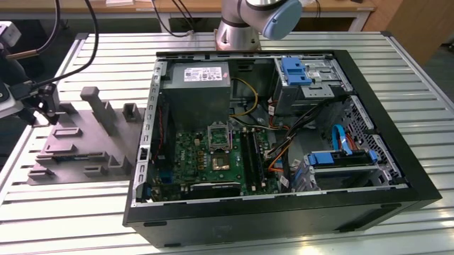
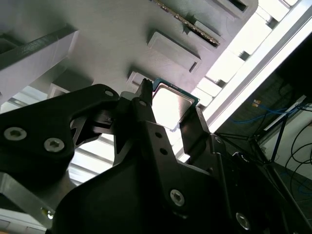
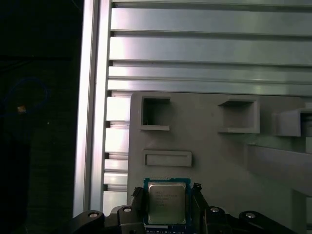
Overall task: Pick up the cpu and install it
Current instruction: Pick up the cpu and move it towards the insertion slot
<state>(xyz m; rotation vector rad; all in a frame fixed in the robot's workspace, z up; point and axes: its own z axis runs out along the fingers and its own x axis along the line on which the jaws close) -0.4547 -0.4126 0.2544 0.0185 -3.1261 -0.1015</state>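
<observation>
Item: cpu (image 3: 166, 204), 1 unit. Tool (image 3: 166, 193) clamped on it over grey tray (image 3: 219, 161). Step: pick-up. Computer case (image 1: 284, 219) well apart.

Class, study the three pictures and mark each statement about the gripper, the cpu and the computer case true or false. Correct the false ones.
1. The computer case lies open, with its motherboard showing. True.
2. The cpu sits between the fingers of the gripper. True.
3. The gripper is over the motherboard. False: it is over the grey tray, which lies beside the case on the exterior view's left.
4. The cpu is already installed inside the case. False: it is at the gripper, over the tray and outside the case.
</observation>
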